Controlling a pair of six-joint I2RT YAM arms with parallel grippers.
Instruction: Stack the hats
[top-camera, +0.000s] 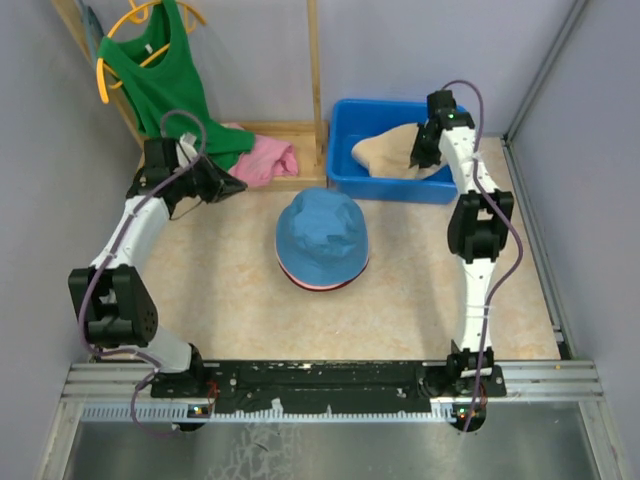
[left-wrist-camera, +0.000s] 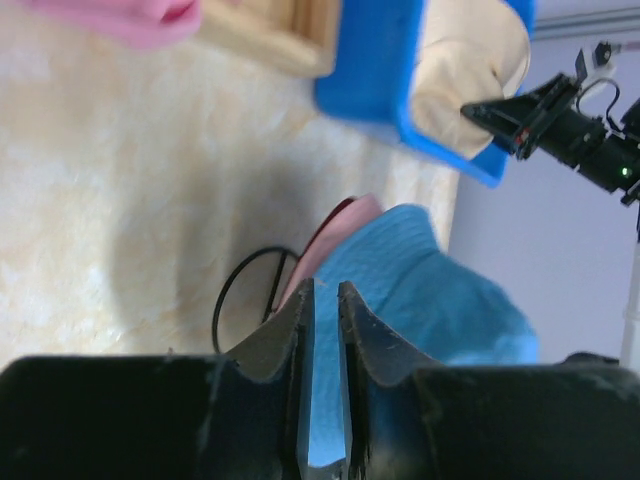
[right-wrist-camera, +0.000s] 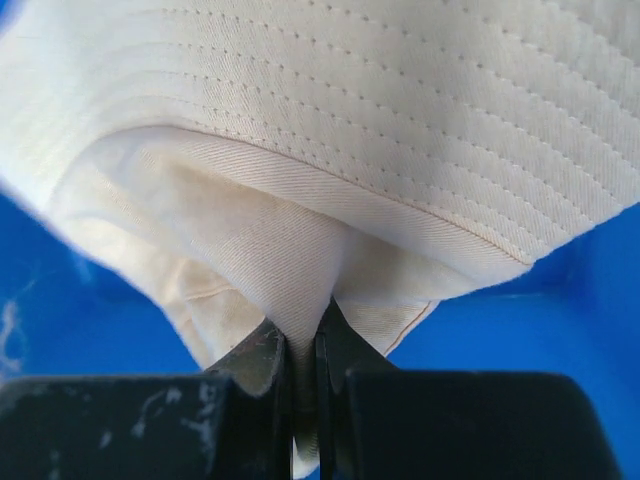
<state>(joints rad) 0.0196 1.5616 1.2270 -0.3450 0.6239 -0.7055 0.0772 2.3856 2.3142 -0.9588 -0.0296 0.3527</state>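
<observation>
At the far left, a green sleeveless shirt hangs from a yellow hanger on a wooden rack. Below it the left arm reaches across the table. The left pincer is above the table surface, just in front of the rack's base and pointing toward the middle. In the left wrist view its fingers stand almost pressed together, with only a narrow slit between them and nothing in it. A bright pink cloth lies bunched on the rack's base, just beyond that pincer.

In the middle of the table sits a stack of hats. The blue hat is on top, crown up, and covers most of what lies beneath. At its edge the left wrist view shows the brim of the pink hat directly under the blue one, and beside it a sliver of the dark red hat.

To the right, at the far side of the table, stands a blue bin with the beige hat lying inside it. The right arm bends down into the bin from the right. The right pincer is squeezed tight on a fold of the beige hat's fabric, just under its stitched brim, as the right wrist view shows. The beige hat is well apart from the stack.
</observation>
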